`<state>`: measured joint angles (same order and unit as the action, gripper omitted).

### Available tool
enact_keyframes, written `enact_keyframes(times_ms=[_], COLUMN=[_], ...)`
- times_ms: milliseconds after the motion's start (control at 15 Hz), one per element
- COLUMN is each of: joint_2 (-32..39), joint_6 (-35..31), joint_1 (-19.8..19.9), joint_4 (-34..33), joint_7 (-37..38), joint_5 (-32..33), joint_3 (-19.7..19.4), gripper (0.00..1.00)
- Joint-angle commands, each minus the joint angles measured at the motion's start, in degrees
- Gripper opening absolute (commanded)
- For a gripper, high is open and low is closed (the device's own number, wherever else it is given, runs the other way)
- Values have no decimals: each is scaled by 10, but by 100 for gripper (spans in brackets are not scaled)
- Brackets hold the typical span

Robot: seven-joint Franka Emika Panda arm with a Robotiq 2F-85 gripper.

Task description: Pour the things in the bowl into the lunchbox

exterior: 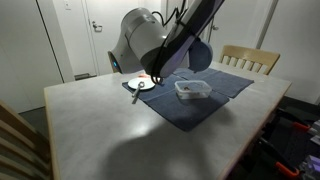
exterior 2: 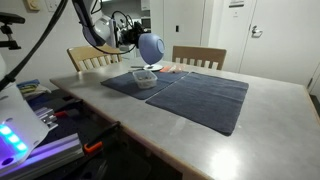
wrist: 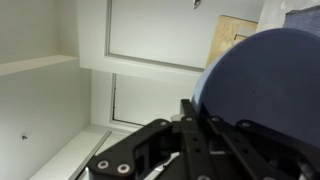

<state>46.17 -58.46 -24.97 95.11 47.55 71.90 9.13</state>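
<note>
Lying below and left of the hand [exterior: 183,58], a small white plate [exterior: 140,86] rests on the worktop [exterior: 90,125]. The hand is clamped on the rim of the bowl [exterior: 198,55], held raised and tilted. Directly below, the lunchbox [exterior: 192,90] sits on a dark cloth [exterior: 215,105].

A broad, pale grey stone-look desk [exterior: 90,130] fills the middle of the room, with a dark blue cloth mat [exterior 2: 200,95] spread over part of it. Light wooden slat-back chairs [exterior 2: 198,57] stand at its far edge. Behind are white panelled doors [exterior 2: 262,40] and plain white walls [exterior: 20,40]. Soft light gleams on the desk top.
</note>
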Motion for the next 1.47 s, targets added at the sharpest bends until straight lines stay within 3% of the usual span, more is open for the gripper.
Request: enact_keyframes(times_ms=[0,1400], joint_2=[22,60], joint_6=[31,79], joint_1=[-4,-23], joint_4=[-33,-78], joint_7=[-30,-68], joint_5=[12,27], joint_3=[3,1], gripper=[1,1])
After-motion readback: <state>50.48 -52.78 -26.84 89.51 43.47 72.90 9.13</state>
